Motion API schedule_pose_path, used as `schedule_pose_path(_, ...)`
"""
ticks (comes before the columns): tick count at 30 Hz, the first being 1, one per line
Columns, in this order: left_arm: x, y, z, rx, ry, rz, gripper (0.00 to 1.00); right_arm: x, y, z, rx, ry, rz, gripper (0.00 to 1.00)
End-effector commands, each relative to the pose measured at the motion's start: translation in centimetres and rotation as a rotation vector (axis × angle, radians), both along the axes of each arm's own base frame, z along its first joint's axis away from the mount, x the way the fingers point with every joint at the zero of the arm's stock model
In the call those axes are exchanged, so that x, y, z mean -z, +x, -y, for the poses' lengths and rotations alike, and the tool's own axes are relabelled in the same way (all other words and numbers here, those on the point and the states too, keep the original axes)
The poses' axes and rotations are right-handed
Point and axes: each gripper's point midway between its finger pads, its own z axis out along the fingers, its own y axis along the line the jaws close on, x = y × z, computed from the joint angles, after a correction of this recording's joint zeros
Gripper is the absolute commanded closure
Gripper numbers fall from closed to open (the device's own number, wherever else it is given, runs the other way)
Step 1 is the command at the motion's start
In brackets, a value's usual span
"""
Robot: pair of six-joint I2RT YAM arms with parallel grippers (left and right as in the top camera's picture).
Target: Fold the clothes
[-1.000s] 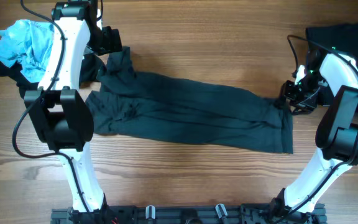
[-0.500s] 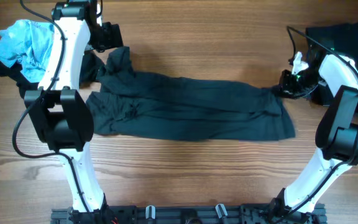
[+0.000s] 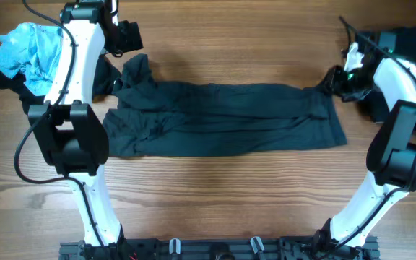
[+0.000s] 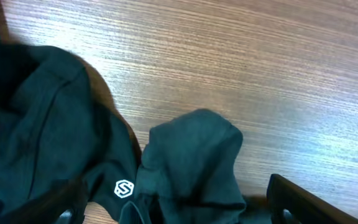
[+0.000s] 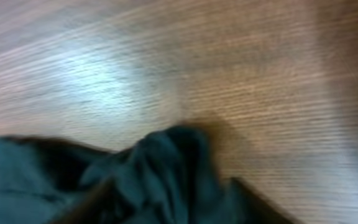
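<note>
My right gripper [image 3: 333, 81], upper right, is opening at a bunched corner of the black T-shirt [image 3: 222, 119] stretched flat across mid-frame, while my left gripper [image 3: 126, 37] hangs, fingers spread wide, over its upper-left end.

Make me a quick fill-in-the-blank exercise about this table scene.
1. The black shirt lies stretched across the wooden ___.
2. The crumpled garment in the far left corner is light ___.
3. The right gripper is opening at the shirt's ___ end.
Missing: table; blue; right.
</note>
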Motion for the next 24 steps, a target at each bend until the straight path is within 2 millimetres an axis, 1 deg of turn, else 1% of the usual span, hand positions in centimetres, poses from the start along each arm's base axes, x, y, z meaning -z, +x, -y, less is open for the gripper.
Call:
schedule_pose_path(1, -1.2, -0.5, 0.5, 0.008, -0.025, 0.005, 0.09, -4.4, 2.2, -0.1, -0.07, -0.004, 0.089, 0.34)
schedule_pose_path(2, -1.1, -0.7, 0.7, 0.014, -0.04, -0.003, 0.08, -4.8, 2.3, -0.4, -0.096, 0.006, 0.099, 0.34)
schedule_pose_path(4, -1.0, -1.2, 1.5, 0.03, -0.083, -0.023, 0.08, -4.9, 1.6, -1.2, -0.148, 0.039, 0.089, 0.34)
schedule_pose_path(7, -0.8, -1.9, 2.6, 0.05, -0.14, -0.055, 0.08, -3.8, -0.5, -1.8, -0.183, 0.064, 0.013, 0.34)
schedule_pose_path(9, -0.8, -2.2, 2.7, 0.052, -0.148, -0.067, 0.07, -3.2, -1.5, -1.9, -0.193, 0.064, -0.028, 0.32)
schedule_pose_path(11, -0.7, -2.5, 2.7, 0.051, -0.148, -0.08, 0.07, -2.4, -2.8, -1.5, -0.198, 0.037, -0.081, 0.31)
schedule_pose_path(15, -0.6, -2.9, 2.7, 0.05, -0.148, -0.095, 0.07, -0.3, -5.1, 0.0, -0.179, -0.031, -0.174, 0.3)
schedule_pose_path(17, -0.6, -2.9, 2.7, 0.05, -0.148, -0.096, 0.07, 0.7, -5.6, 0.6, -0.169, -0.058, -0.193, 0.28)
schedule_pose_path(19, -0.5, -2.9, 2.7, 0.05, -0.148, -0.096, 0.07, 1.6, -6.0, 0.8, -0.166, -0.074, -0.198, 0.27)
schedule_pose_path(24, -0.5, -2.9, 2.7, 0.05, -0.148, -0.097, 0.07, 2.4, -6.0, 0.6, -0.172, -0.073, -0.188, 0.27)
